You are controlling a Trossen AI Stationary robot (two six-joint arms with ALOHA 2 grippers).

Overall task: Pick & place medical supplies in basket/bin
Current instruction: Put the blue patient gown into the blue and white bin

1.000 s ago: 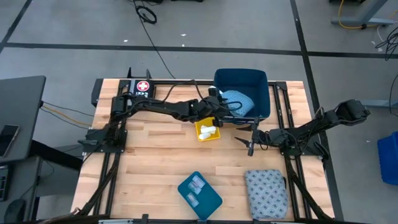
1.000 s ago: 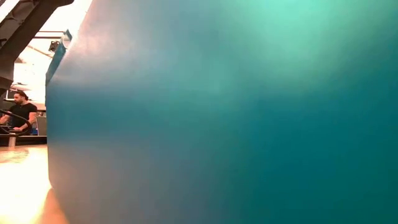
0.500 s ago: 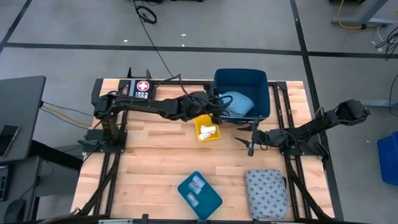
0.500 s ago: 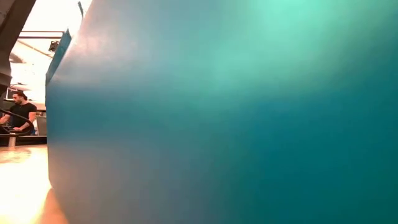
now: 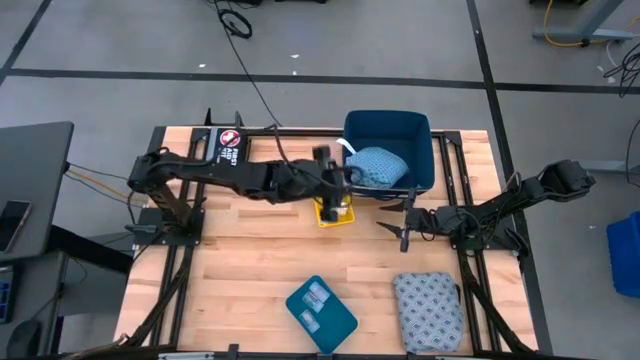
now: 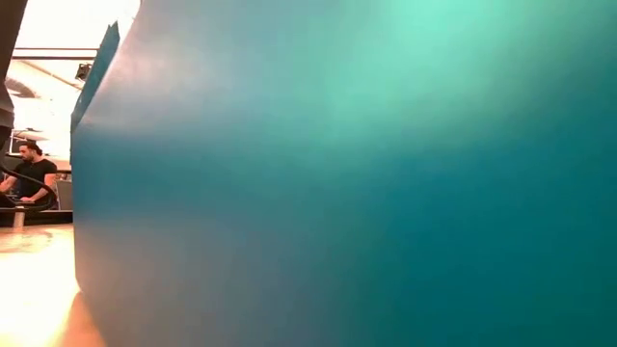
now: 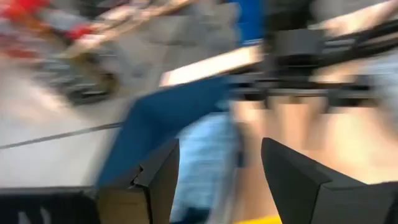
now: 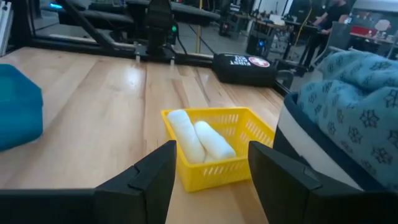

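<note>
- Medical supplies are spread over the wooden table (image 5: 250, 240): two white rolls (image 8: 200, 142) lie side by side in a small yellow basket (image 8: 245, 127) near the table's middle.
- One blue patterned pad (image 5: 378, 166) sits inside the dark blue bin (image 5: 430, 150) at the far edge, just right of the basket.
- A grey-blue patterned pad (image 5: 428, 310) lies at the near right edge; a teal pad (image 5: 321, 310) with small clear packets (image 5: 317, 292) on it lies near centre.
- Left gripper (image 5: 340, 185) reaches across, hanging over the yellow basket beside the bin; its fingers (image 7: 158, 180) stand apart with nothing between them.
- Right gripper (image 5: 403, 225) waits low to the right of the basket, fingers (image 8: 152, 177) spread and empty.
- A black case (image 5: 229, 142) with a cross lies at the far left.
</note>
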